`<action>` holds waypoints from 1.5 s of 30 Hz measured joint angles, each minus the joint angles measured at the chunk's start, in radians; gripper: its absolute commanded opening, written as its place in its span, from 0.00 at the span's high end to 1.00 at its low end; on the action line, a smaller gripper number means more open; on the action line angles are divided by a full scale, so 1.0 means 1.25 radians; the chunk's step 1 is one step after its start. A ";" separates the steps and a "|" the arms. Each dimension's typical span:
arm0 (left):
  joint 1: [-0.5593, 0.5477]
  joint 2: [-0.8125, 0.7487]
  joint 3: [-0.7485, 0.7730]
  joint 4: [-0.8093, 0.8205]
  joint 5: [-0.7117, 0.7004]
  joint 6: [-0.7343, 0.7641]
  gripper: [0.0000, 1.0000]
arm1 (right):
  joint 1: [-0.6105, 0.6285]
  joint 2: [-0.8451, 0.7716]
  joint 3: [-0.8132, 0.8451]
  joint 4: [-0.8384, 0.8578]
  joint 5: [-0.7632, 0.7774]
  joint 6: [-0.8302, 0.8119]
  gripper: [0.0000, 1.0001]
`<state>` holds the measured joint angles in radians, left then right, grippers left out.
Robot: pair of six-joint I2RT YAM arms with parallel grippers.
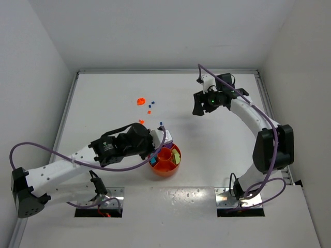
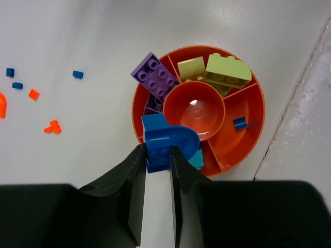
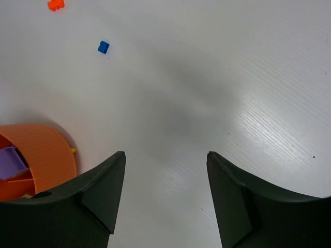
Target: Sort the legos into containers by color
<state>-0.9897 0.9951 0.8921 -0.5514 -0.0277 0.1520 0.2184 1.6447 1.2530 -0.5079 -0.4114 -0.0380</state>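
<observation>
Over the table, the left gripper is hanging at the left rim of the orange tray, with loose legos lying beyond. The right gripper is hovering well apart.

At the left wrist, narrow jaws are pinching a blue brick over a wedge, probably to drop it among blues.

At the right wrist, jaws are gaping, holding nothing.

No writing is readable.

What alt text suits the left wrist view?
Left jaws clamp a blue brick at the round orange tray's rim; its wedges hold purple bricks and yellow-green bricks. Small blue and orange bricks lie loose on the white table.
</observation>
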 measured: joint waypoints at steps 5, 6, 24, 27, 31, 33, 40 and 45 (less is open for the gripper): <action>-0.030 0.004 0.000 -0.022 0.018 -0.013 0.94 | -0.001 -0.009 0.000 0.001 0.001 -0.003 0.35; -0.037 0.006 0.000 -0.026 0.031 -0.016 0.94 | -0.002 -0.013 -0.001 0.001 0.002 -0.003 0.35; -0.118 0.076 0.000 -0.043 0.232 -0.001 0.92 | -0.011 -0.044 -0.023 0.005 0.013 -0.003 0.35; -0.118 0.083 0.000 -0.042 0.206 -0.007 0.92 | -0.012 -0.044 -0.023 0.006 0.011 -0.003 0.35; -0.118 0.087 0.000 -0.034 0.165 -0.016 0.92 | -0.013 -0.044 -0.029 0.008 0.008 -0.003 0.35; -0.118 0.094 0.000 -0.029 0.147 -0.019 0.92 | -0.013 -0.044 -0.030 0.008 0.008 -0.003 0.35; -0.118 0.126 0.000 -0.028 0.123 -0.023 0.90 | -0.013 -0.049 -0.033 0.008 0.007 -0.003 0.35; -0.118 0.129 0.000 -0.021 0.113 -0.026 0.83 | -0.013 -0.057 -0.036 0.010 0.006 -0.003 0.35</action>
<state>-1.1378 1.1568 0.8925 -0.5774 0.1135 0.1200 0.2024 1.5738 1.2079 -0.4957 -0.4042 -0.0422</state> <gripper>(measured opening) 0.266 0.647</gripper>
